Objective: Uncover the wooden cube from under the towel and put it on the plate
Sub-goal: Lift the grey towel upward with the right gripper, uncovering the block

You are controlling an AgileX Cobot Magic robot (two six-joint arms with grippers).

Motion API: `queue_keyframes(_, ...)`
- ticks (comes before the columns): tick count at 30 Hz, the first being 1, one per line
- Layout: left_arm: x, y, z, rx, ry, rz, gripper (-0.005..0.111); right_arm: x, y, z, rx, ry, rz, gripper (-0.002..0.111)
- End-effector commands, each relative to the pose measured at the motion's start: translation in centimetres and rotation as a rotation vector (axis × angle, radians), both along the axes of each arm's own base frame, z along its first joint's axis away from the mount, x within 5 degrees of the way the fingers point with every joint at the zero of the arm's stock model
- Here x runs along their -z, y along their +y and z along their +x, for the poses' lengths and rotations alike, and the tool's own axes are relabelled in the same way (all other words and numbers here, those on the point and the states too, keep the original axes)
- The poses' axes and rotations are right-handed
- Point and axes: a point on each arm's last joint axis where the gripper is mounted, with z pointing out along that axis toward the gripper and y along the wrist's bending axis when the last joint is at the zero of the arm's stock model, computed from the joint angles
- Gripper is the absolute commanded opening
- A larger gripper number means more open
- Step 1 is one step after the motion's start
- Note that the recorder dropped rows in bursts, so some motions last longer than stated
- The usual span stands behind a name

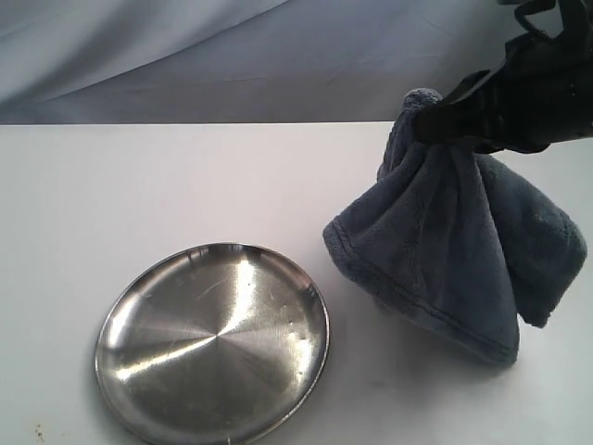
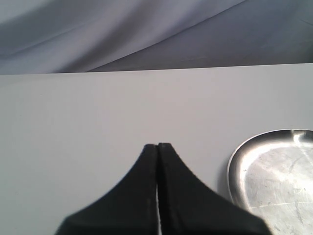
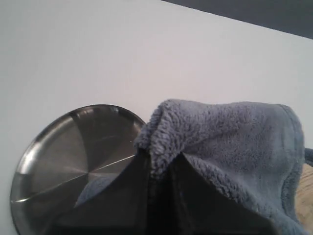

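Observation:
My right gripper (image 1: 423, 121) is shut on a fold of the blue-grey plush towel (image 1: 454, 241) and holds it up above the table at the right. The cloth hangs down in a cone, with its hem near the tabletop. In the right wrist view the towel (image 3: 220, 132) bunches between my right gripper's (image 3: 159, 164) fingers, and a thin tan sliver of the wooden cube (image 3: 309, 191) shows past the cloth's edge. The exterior view hides the cube behind the towel. The shiny steel plate (image 1: 213, 343) lies bare at the front left. My left gripper (image 2: 157, 145) is shut on nothing, beside the plate (image 2: 274, 171).
The white tabletop (image 1: 139, 195) stretches behind and left of the plate. A grey-blue draped backdrop (image 1: 232, 56) hangs beyond its far edge. The plate (image 3: 63, 156) lies close to the hanging towel.

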Motion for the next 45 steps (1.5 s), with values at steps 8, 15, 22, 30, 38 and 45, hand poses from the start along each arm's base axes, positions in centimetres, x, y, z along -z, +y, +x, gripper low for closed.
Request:
queue_keyframes(8,0.0,0.0,0.0,-0.002,-0.011,-0.008,0.0,-1.0,1.2,-0.9,-0.096,0.015,0.153,0.0)
queue_keyframes(15,0.0,0.0,0.0,-0.002,-0.011,-0.008,0.0,-1.3,1.5,-1.0,-0.141,-0.015,0.18,0.0)
queue_keyframes(22,0.0,0.0,0.0,-0.002,-0.011,-0.008,0.0,-1.9,1.8,-1.0,-0.178,-0.075,0.216,0.0)
queue_keyframes(30,0.0,0.0,0.0,-0.002,-0.011,-0.008,0.0,-3.0,2.2,-0.9,-0.262,-0.258,0.231,0.0)
queue_keyframes(38,0.0,0.0,0.0,-0.002,-0.011,-0.008,0.0,-5.9,1.8,-2.6,-0.309,-0.514,0.231,0.0)
queue_keyframes(45,0.0,0.0,0.0,-0.002,-0.011,-0.008,0.0,-8.2,1.0,-5.0,-0.302,-0.618,0.236,0.0)
